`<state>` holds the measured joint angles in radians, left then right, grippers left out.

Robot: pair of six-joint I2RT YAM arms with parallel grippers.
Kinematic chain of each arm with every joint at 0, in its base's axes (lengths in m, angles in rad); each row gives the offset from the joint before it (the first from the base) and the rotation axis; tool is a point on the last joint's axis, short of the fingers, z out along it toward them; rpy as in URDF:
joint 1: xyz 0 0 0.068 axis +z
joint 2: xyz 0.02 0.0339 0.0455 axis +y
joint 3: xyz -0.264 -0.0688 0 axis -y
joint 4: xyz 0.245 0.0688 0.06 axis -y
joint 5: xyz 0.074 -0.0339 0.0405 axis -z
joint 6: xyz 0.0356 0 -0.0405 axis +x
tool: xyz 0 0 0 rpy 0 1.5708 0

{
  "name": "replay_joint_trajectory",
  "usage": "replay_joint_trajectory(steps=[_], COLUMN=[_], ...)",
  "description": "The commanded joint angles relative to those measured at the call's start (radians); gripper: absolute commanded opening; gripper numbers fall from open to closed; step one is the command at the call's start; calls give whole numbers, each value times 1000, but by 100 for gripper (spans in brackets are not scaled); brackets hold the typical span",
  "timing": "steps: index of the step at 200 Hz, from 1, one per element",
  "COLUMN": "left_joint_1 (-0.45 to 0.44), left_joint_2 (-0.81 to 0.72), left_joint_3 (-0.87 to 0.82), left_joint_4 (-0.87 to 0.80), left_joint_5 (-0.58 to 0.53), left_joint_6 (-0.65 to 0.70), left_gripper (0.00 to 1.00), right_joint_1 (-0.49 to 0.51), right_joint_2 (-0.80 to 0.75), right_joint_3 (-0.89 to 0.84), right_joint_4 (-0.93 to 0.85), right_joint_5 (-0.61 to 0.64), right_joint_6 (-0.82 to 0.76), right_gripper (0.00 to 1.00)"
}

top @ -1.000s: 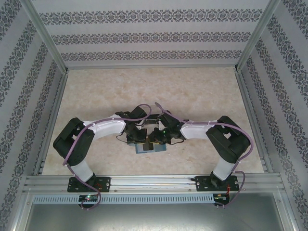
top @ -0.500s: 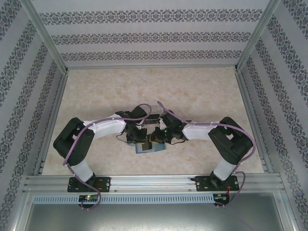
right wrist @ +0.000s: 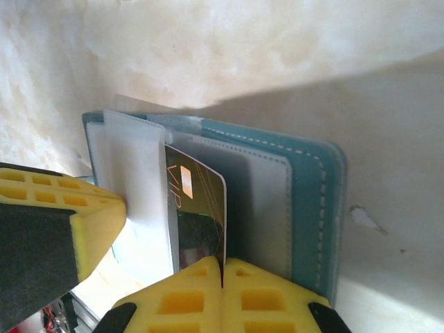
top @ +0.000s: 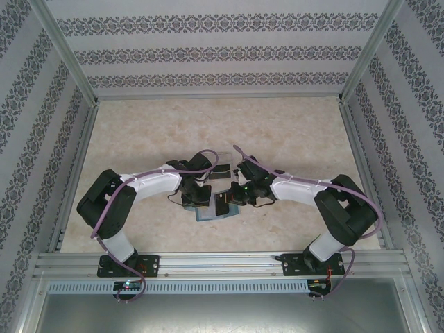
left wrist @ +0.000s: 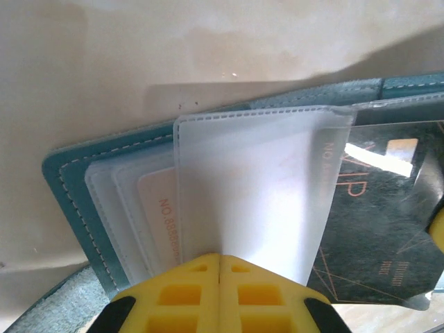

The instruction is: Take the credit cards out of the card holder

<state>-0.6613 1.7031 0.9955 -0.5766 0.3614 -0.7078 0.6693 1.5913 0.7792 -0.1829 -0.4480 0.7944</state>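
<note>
The teal card holder [top: 210, 216] lies open on the table between both arms, with its frosted plastic sleeves fanned out. My left gripper [left wrist: 219, 255] is shut on one frosted sleeve [left wrist: 257, 187] and holds it up from the card holder [left wrist: 69, 182]. A dark credit card [right wrist: 198, 208] marked VIP stands out of its pocket, and my right gripper [right wrist: 223, 263] is shut on its near edge. The same dark card [left wrist: 378, 229] shows behind the lifted sleeve. A pale card [left wrist: 161, 222] with a printed number sits in a pocket under the sleeve.
A clear box with black strips in it lies on the marble table [top: 291, 132] just behind the grippers. Patterned walls and metal rails [top: 208, 260] enclose the table on all sides.
My right gripper has closed on the dark card, and the right arm's elbow has swung out to the right. The left arm has stayed put with the sleeve.
</note>
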Motion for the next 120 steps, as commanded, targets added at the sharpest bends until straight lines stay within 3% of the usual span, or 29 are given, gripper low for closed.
replay_joint_trajectory(steps=[1, 120], left_joint_1=[-9, -9], left_joint_2=[13, 17], left_joint_3=[7, 7], left_joint_4=[-45, -30], left_joint_5=[-15, -4], left_joint_6=[16, 22], left_gripper=[1, 0], right_joint_1=[-12, 40], right_joint_2=[-21, 3], right_joint_3=[26, 104], right_joint_4=[-119, -160], right_joint_5=[76, 107], right_joint_6=[-49, -41], right_gripper=[3, 3])
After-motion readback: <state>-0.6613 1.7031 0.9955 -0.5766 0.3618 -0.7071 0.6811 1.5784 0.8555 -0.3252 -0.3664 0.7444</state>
